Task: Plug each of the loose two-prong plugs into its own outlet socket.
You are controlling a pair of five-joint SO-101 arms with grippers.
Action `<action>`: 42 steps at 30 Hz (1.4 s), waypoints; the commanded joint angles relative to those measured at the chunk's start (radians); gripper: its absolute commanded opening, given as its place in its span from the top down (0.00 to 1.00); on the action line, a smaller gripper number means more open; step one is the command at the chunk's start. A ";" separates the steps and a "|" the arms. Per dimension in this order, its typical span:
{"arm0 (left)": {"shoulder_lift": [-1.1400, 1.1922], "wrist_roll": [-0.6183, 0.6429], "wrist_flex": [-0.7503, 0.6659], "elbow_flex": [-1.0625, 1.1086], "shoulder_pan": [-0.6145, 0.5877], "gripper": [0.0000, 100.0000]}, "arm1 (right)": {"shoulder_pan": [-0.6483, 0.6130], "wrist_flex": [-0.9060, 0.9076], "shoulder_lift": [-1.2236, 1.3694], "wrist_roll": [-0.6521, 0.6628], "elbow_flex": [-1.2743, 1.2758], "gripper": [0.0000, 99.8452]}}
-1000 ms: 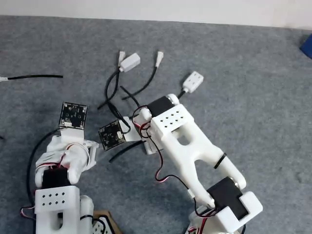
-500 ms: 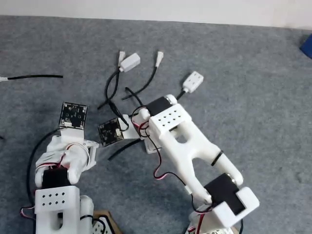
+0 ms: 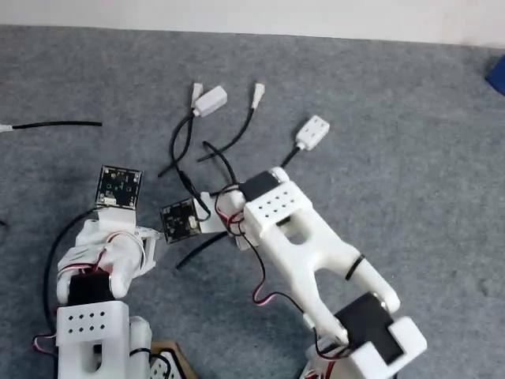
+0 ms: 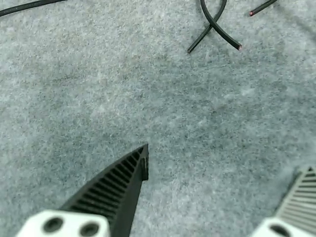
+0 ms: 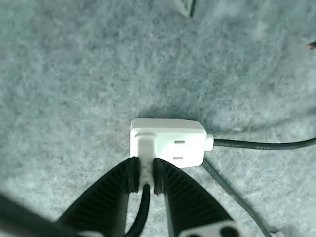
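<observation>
Right gripper [image 5: 144, 174] pinches a small white two-prong plug [image 5: 143, 154], seemingly seated in the white rectangular socket block [image 5: 173, 143]; left gripper [image 4: 227, 160] gapes wide, empty; another white plug [image 3: 257, 95] lies loose on the carpet.

Both the left arm [image 3: 106, 264] and the right arm [image 3: 316, 245] are built from white printed shells. A flat plate [image 3: 276, 204] drilled with a grid of small round holes is carried on each. Black servo blocks [image 3: 367, 328] are set into the joints. Thin red, white and black wires [image 3: 259, 278] are looped along the right arm, and a thicker black cable [image 3: 57, 241] is run beside the left. A dark square circuit board [image 3: 118, 186] is mounted at each wrist. The left hand [image 4: 225, 159] is fitted with a black ribbed finger [image 4: 116, 190] and a pale ribbed one, each on a white base; the right hand [image 5: 144, 165] is seen with ribbed black fingers [image 5: 98, 202].
</observation>
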 commanded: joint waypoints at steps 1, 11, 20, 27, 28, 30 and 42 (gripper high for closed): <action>0.002 -0.005 -0.018 -0.004 0.016 0.57 | 0.012 -0.031 0.013 -0.094 0.005 0.98; 0.002 -0.005 -0.023 -0.002 0.016 0.57 | 0.008 0.259 0.015 -0.187 -0.337 0.58; 0.002 -0.005 -0.023 -0.001 0.018 0.57 | 0.093 0.547 0.019 -0.397 -0.872 0.43; 0.004 -0.005 -0.017 -0.054 0.033 0.57 | 0.317 0.662 0.016 -1.010 -0.895 0.43; 0.004 -0.005 -0.003 -0.073 0.048 0.57 | 0.335 0.659 0.013 -1.037 -0.828 0.43; 0.004 -0.005 0.054 -0.125 0.085 0.57 | 0.355 0.605 0.013 -1.059 -0.687 0.43; 0.005 -0.063 0.663 -0.719 0.197 0.57 | 0.440 -0.110 -0.433 -1.151 0.417 0.43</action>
